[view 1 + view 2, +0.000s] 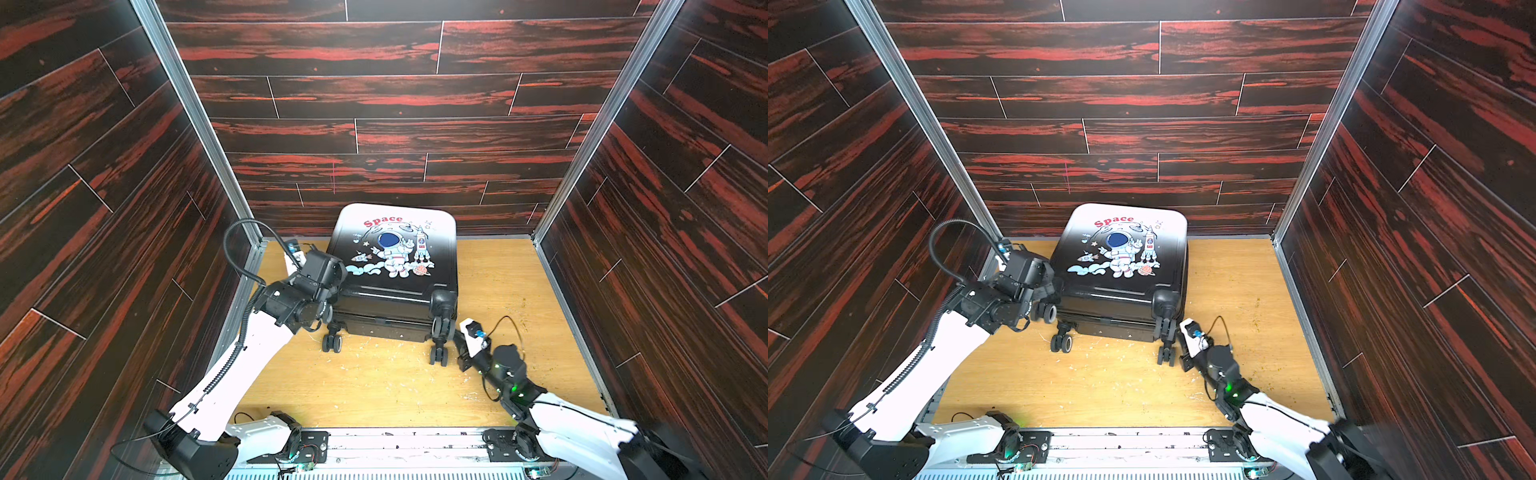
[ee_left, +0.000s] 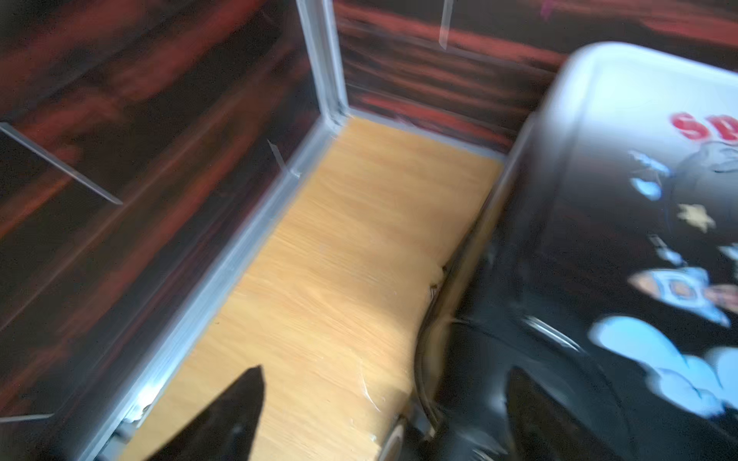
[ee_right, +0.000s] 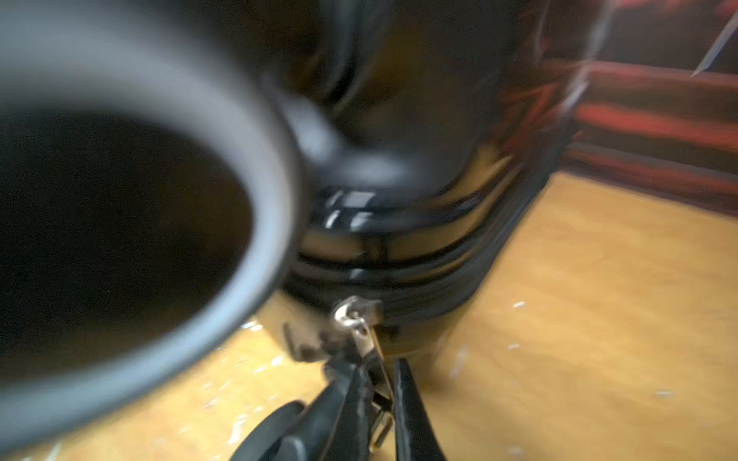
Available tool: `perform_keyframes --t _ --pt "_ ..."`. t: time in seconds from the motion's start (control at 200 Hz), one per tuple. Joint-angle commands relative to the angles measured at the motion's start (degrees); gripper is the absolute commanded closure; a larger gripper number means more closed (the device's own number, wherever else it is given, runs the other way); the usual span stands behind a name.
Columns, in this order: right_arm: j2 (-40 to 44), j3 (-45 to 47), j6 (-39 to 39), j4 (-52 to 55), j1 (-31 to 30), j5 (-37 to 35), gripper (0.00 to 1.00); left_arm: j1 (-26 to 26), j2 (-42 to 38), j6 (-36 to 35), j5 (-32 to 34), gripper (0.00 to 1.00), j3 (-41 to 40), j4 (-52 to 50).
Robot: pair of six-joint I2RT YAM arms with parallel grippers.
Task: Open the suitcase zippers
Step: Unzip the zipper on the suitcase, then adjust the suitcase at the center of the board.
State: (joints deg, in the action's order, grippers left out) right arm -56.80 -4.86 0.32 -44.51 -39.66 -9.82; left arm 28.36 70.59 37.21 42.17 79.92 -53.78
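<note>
My right tool clamps a zipper pull at the suitcase corner, lower middle in both top views (left tool gapes wide).

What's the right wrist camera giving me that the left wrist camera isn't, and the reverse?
Only the right wrist view: the right hand shut on the metal zipper pull tab at the suitcase seam near the table, and a spinner wheel looming close and blurred. Only the left wrist view: the lid's cartoon print and red lettering, and the left hand open, holding nothing. Both: the suitcase's black shell, the wooden table and the dark red wall panels.
</note>
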Motion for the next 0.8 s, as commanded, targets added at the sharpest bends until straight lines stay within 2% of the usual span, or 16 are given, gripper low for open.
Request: perform_keyframes --t 0.0,0.08,0.15,0.245,0.331,0.466,0.541,0.686,0.792 --pt "-2.3 -2.4 4.1 -9.3 -2.8 2.3 1.0 1.0 -2.8 -3.9 4.8 0.01 4.4 -4.8" --pt "-5.0 -2.5 4.6 -11.9 -5.3 3.4 1.0 5.1 -3.3 -7.4 -0.3 0.01 5.2 -5.0" --pt "-6.7 -3.1 4.7 -13.0 -7.5 3.4 1.0 12.0 -3.5 -8.1 -4.1 0.02 4.6 -4.6" --pt "-7.8 -3.7 5.9 -14.3 -9.5 3.0 1.0 21.9 -2.7 -4.6 -7.9 0.02 3.1 -2.8" --pt "-7.9 -3.9 7.2 -14.9 -10.0 3.6 1.0 26.5 -1.7 0.9 -15.4 0.01 -0.5 2.5" --pt "-6.9 -3.4 8.8 -15.6 -10.3 4.4 1.0 28.7 0.6 6.0 -24.2 0.0 -4.8 12.1" --pt "-6.3 -3.5 9.5 -14.9 -10.4 4.8 1.0 28.9 2.7 7.3 -25.2 0.0 -4.3 12.2" --pt "-6.7 -3.9 9.7 -14.3 -11.4 4.5 1.0 29.2 7.0 8.6 -34.0 0.0 -5.4 14.8" --pt "-8.2 -4.1 9.9 -15.4 -11.8 4.4 1.0 29.7 10.2 9.5 -37.4 0.0 -5.4 15.1"
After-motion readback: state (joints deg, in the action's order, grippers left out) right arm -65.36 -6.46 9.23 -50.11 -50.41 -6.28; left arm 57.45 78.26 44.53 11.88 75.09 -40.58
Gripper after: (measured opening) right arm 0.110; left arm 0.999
